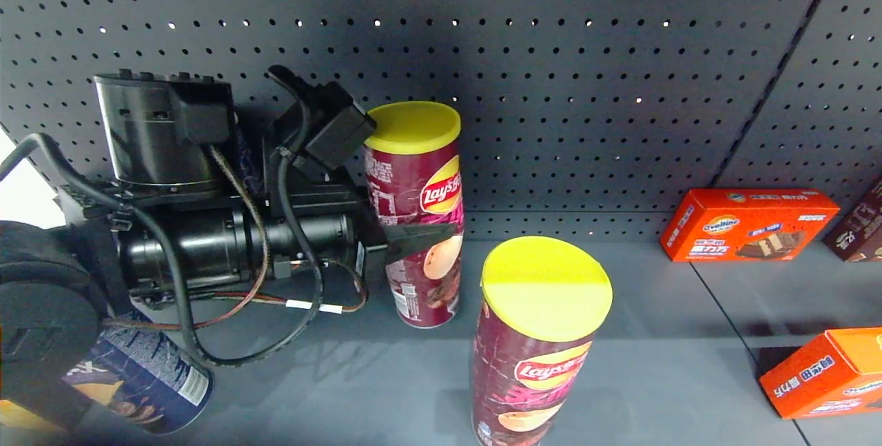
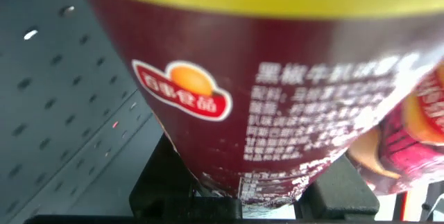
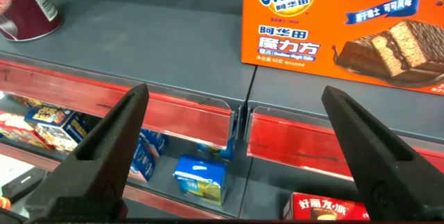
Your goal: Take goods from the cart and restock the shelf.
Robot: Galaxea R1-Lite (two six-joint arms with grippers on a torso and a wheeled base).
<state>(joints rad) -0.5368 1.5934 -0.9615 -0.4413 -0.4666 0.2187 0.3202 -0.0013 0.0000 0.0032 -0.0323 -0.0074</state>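
A maroon chip can [image 1: 420, 184] with a yellow lid stands upright near the back of the grey shelf [image 1: 675, 336]. My left gripper [image 1: 406, 236] is shut on it at mid-height, one finger crossing its front. The left wrist view has the same can [image 2: 291, 113] close up between the fingers. A second identical can [image 1: 537, 342] stands in front and slightly right, apart from the first. My right gripper [image 3: 234, 91] hangs open and holds nothing, just outside the shelf's front edge below an orange box [image 3: 340, 23].
Orange snack boxes [image 1: 747, 222] [image 1: 823, 370] and a brown box [image 1: 861, 225] lie on the shelf's right. A dark blue can [image 1: 148, 377] stands under my left arm. A pegboard [image 1: 586, 87] backs the shelf. Blue packs [image 3: 201, 175] sit on the lower shelf behind a red rail [image 3: 173, 102].
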